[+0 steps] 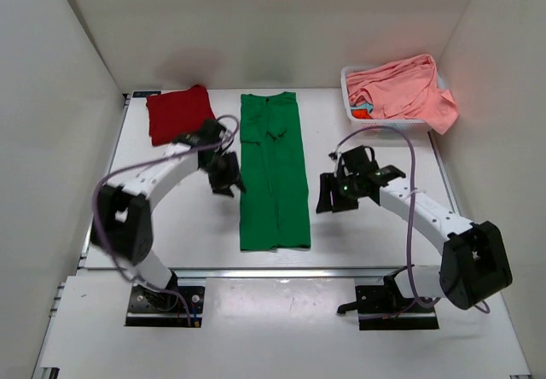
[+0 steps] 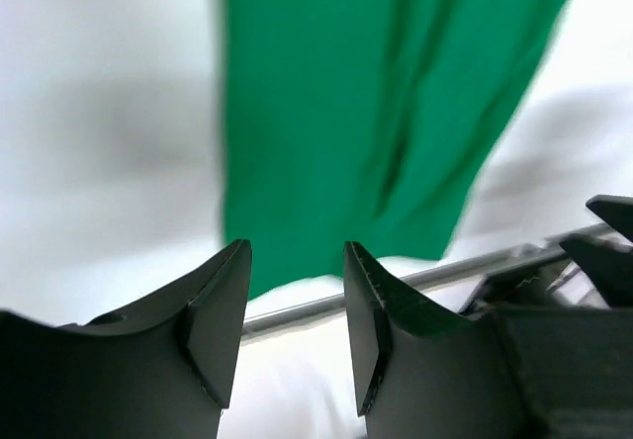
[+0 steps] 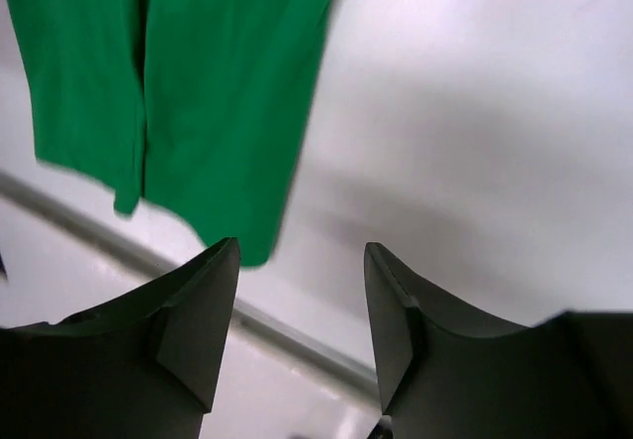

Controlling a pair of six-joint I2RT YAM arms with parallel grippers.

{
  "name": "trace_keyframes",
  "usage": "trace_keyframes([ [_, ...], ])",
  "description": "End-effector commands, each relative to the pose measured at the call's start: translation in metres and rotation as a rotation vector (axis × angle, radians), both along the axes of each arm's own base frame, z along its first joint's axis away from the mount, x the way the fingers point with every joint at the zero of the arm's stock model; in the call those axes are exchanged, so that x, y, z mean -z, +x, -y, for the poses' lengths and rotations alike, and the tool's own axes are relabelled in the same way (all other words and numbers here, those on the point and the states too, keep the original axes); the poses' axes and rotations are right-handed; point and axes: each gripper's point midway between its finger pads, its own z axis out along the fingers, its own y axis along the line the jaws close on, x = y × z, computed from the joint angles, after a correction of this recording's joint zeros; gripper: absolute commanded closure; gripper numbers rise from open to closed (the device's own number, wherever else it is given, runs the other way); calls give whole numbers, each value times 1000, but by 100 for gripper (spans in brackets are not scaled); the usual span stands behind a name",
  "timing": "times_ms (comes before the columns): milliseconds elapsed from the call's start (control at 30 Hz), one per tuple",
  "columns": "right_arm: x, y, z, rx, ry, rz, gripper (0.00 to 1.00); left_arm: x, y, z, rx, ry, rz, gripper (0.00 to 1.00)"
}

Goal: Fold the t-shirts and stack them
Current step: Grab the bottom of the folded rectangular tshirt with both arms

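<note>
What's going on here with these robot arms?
Two robot arms are folding t-shirts. The bright green cloth t-shirt lies in a long strip at mid-table; the left gripper and right gripper flank it, both open and empty. A dark red t-shirt sits folded at far left; a salmon pink t-shirt fills the white lattice basket.

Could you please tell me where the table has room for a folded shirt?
Bare table lies between the green shirt and the basket, and at the front left, between that shirt and the left arm. Crowded: both flanks of the green shirt, by the left tool and right tool.
</note>
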Motion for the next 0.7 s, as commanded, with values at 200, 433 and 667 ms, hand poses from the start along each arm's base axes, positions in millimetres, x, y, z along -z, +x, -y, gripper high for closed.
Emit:
trace_keyframes([
  [200,38,-82,-38,-43,150,-196,40,51,-113,-19,-85,-4,-24,45],
  [433,60,-96,-47,-36,186,-263,44,70,-124,2,-54,10,-37,44],
  [667,69,-98,-57,-87,152,-294,56,84,-135,6,-29,67,-110,47],
])
